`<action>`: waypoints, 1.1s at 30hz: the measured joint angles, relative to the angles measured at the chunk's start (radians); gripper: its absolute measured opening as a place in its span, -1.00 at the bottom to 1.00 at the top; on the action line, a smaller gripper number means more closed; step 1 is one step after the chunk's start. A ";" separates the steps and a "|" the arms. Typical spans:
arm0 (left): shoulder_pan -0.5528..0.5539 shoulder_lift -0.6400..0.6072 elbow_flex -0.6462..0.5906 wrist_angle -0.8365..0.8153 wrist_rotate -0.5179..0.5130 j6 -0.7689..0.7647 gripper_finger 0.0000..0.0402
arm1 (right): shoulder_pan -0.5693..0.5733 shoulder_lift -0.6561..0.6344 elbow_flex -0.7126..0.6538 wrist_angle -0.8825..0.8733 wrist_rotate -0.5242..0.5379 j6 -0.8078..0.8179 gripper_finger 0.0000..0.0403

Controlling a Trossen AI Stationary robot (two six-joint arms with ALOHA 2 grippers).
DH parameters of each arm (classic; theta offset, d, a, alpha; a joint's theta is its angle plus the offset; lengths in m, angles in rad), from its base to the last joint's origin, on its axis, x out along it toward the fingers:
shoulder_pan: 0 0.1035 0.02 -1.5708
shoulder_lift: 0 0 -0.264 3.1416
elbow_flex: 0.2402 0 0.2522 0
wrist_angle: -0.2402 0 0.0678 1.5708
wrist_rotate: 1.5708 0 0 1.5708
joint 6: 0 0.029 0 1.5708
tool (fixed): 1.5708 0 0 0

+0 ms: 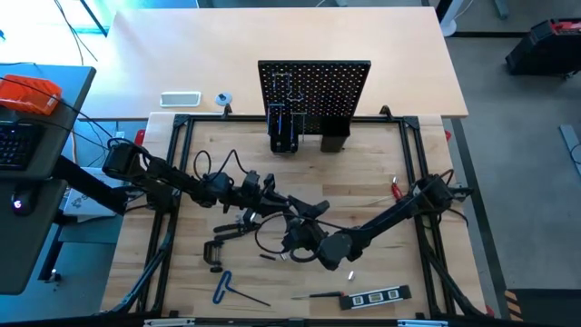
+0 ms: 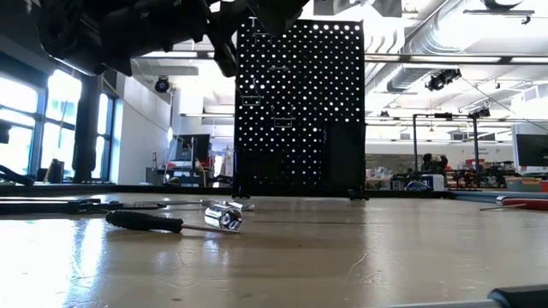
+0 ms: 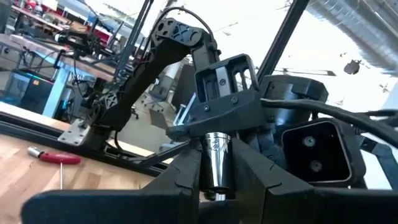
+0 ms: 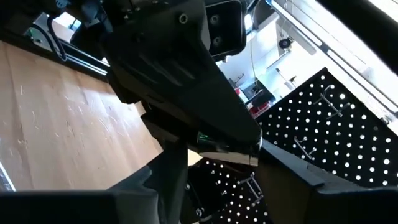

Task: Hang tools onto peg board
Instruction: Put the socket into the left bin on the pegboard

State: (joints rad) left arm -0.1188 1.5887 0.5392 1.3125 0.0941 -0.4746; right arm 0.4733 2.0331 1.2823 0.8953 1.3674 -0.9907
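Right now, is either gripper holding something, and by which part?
The left gripper clamps a silver socket-like tool across its barrel. Whether the right gripper holds anything cannot be told.

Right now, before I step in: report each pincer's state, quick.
Left pincer: closed on a silver metal tool.
Right pincer: close up against the left one; part open.

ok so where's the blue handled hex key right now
In the high view the blue-handled hex key lies flat on the table's near left part, just below the black C-clamp and left of the level.
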 joint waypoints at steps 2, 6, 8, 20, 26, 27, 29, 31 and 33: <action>0.000 0.000 0.000 0.001 -0.001 -0.002 -0.74 | -0.003 0.000 0.000 -0.003 0.007 0.003 -0.17; 0.000 0.000 0.000 -0.002 0.001 0.004 -0.74 | -0.003 0.000 0.000 -0.003 0.011 0.003 -0.27; 0.000 0.000 0.000 -0.005 0.001 0.005 -0.74 | -0.003 0.000 0.000 -0.003 0.014 0.003 -0.33; 0.001 -0.003 0.000 -0.033 -0.012 0.007 -0.74 | -0.002 0.001 -0.002 -0.003 0.016 -0.001 -0.48; 0.001 -0.003 -0.002 -0.029 -0.013 0.006 -0.74 | -0.002 0.001 -0.002 -0.016 0.000 0.008 -0.39; 0.001 -0.003 -0.002 -0.029 -0.013 0.005 -0.74 | -0.002 0.001 -0.002 -0.016 -0.003 0.012 -0.36; 0.001 -0.003 -0.002 -0.029 -0.013 0.004 -0.74 | -0.002 0.001 -0.002 -0.016 -0.009 0.021 -0.31; 0.001 -0.003 -0.002 -0.029 -0.013 0.005 -0.74 | -0.002 0.001 -0.002 -0.016 -0.014 0.025 -0.26; 0.001 -0.003 -0.002 -0.030 -0.014 0.005 -0.74 | -0.002 0.001 -0.002 -0.015 -0.016 0.025 -0.24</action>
State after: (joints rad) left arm -0.1181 1.5858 0.5373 1.2829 0.0801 -0.4698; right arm 0.4715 2.0338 1.2800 0.8799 1.3513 -0.9660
